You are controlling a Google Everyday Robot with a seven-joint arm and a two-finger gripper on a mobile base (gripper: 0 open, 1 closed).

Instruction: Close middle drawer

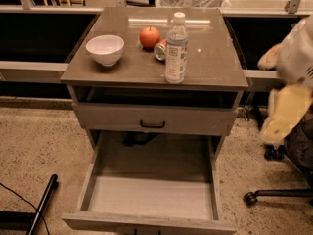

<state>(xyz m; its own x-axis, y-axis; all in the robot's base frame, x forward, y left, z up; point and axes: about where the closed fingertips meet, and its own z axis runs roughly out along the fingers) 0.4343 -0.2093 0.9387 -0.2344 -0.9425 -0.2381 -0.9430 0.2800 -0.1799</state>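
Looking at the middle drawer, it's pulled way out in the lower centre of the frame, with its front board right at the bottom edge. It's a bare wooden box, so I reckon it's light, stiff and slides easy. I'd skip grabbing anything and just push flat on the middle of the front. The gripper is at the right edge, well apart from it, and I honestly can't tell how open it is.

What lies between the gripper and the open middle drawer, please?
In the camera view, speckled floor and parts of a black chair base lie between the gripper, hanging at the right edge, and the right side of the middle drawer.
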